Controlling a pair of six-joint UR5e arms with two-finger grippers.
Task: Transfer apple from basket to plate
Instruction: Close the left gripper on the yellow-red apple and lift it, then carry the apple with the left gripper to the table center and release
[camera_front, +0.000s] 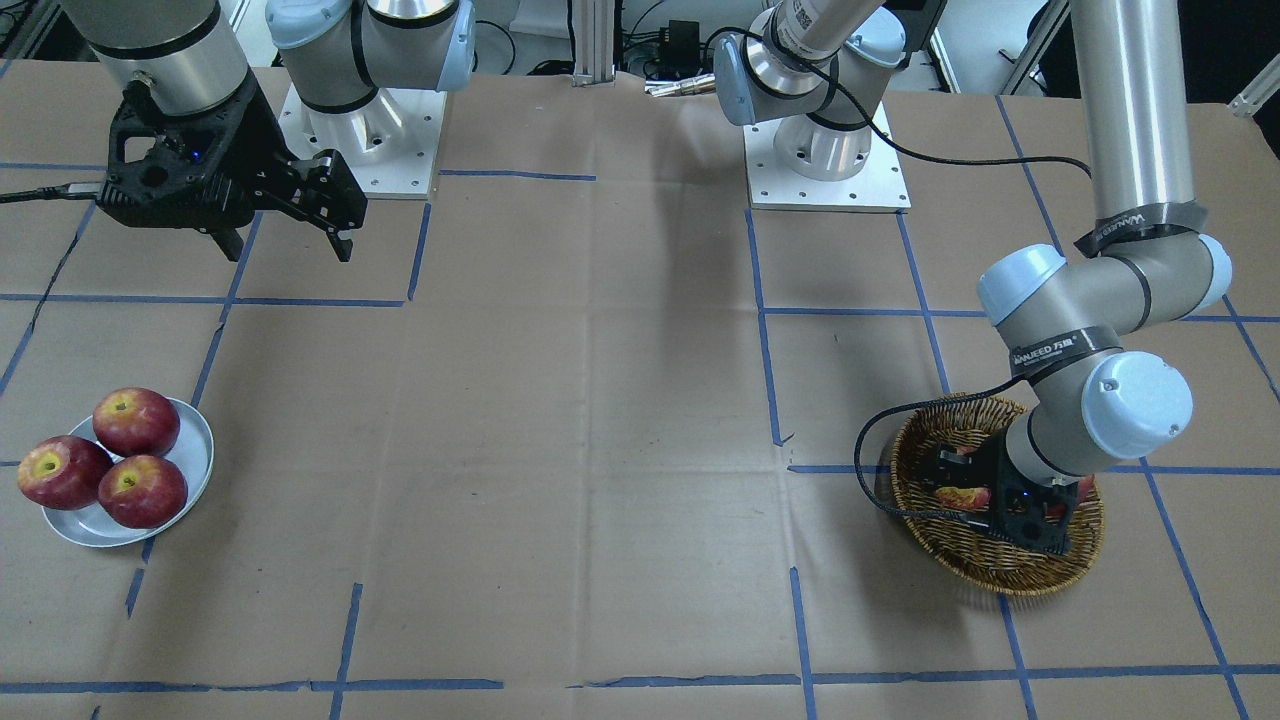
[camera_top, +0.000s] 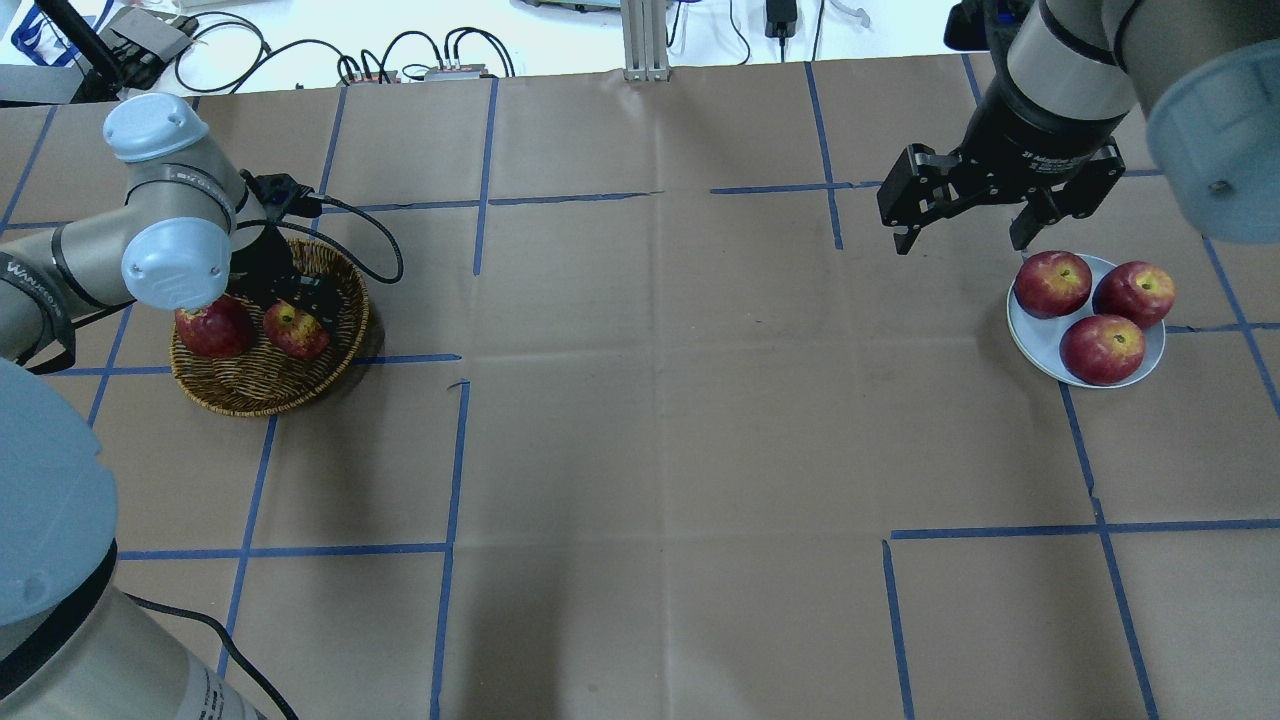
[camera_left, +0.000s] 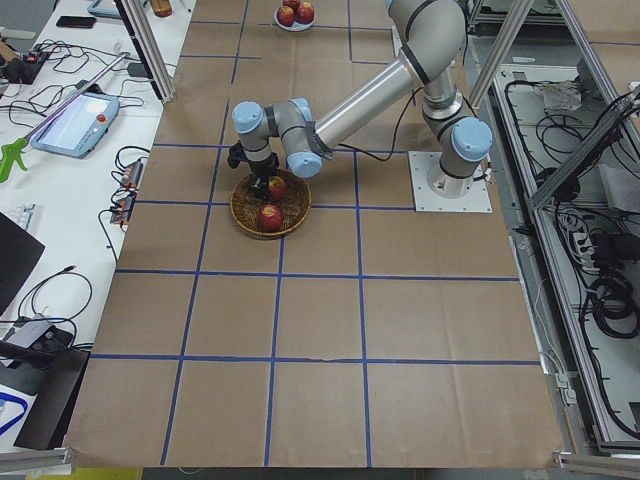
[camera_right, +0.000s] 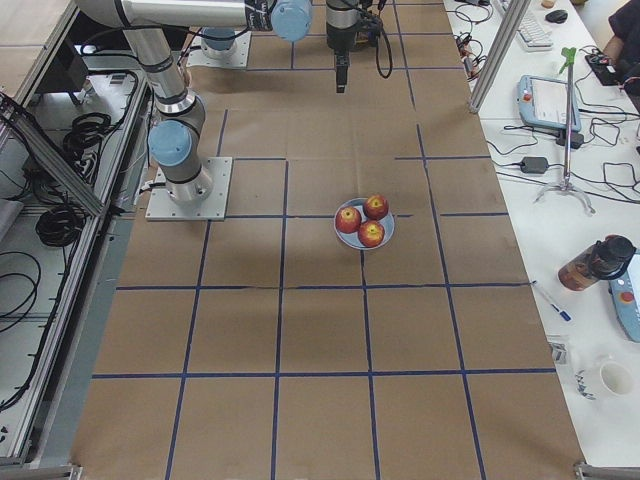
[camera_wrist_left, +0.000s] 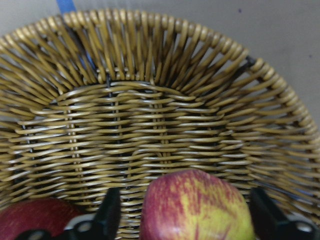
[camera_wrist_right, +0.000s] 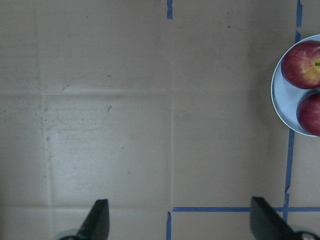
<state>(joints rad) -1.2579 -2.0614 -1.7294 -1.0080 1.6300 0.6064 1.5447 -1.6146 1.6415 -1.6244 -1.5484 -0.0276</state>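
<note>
The apple (camera_wrist_left: 195, 210), red with a broad yellow, red-streaked patch, lies in the round wicker basket (camera_top: 260, 390); it also shows in the overhead view (camera_top: 296, 330). My left gripper (camera_wrist_left: 186, 220) is lowered into the basket. It is open, with one finger on each side of the apple. The plate (camera_top: 1040, 345), small and pale, lies at the far right of the overhead view and holds three red apples. My right gripper (camera_top: 960, 240) hangs open and empty above the table just left of the plate.
An evenly dark red apple (camera_top: 213, 327) lies in the basket next to the streaked one. The left arm's black cable (camera_top: 370, 225) loops over the basket's rim. Blue tape lines cross the brown paper table cover (camera_top: 650, 400).
</note>
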